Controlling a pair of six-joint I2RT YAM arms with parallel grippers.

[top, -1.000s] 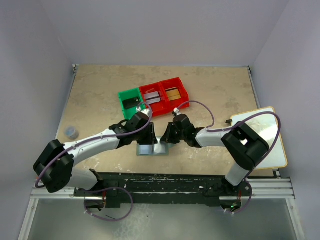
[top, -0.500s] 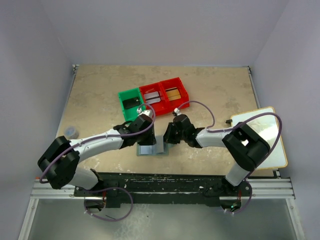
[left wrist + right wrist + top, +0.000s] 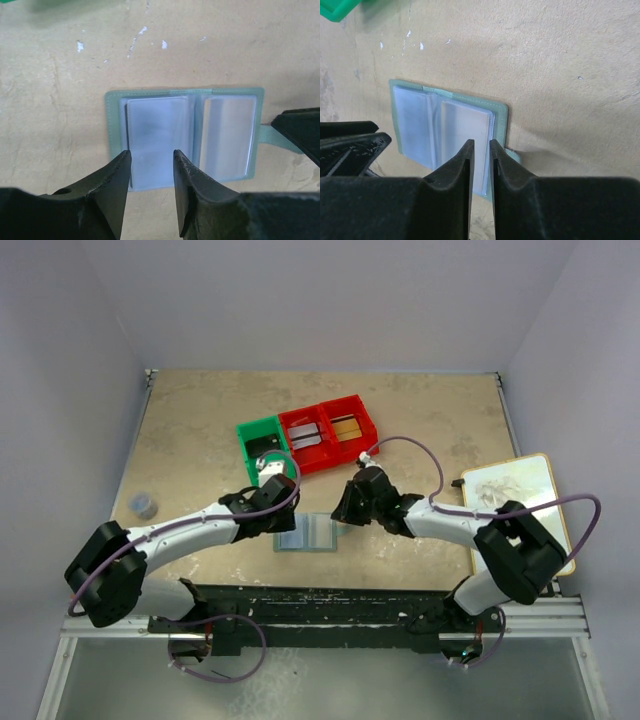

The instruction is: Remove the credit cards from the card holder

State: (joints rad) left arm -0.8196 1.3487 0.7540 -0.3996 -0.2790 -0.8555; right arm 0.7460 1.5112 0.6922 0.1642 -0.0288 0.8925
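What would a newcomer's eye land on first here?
The small light blue bifold card holder lies open and flat on the beige table, front middle. Both black grippers hang over it: the left gripper, jaws apart, at its left panel; the right gripper, jaws barely apart, at its right panel. Behind sits a row of one green plastic bin and two red plastic bins.

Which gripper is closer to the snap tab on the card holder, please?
Right. The right gripper is poised at the tabbed panel's edge, just beside the snap tab; the left gripper is at the near edge of the card holder's other panel, farther off.
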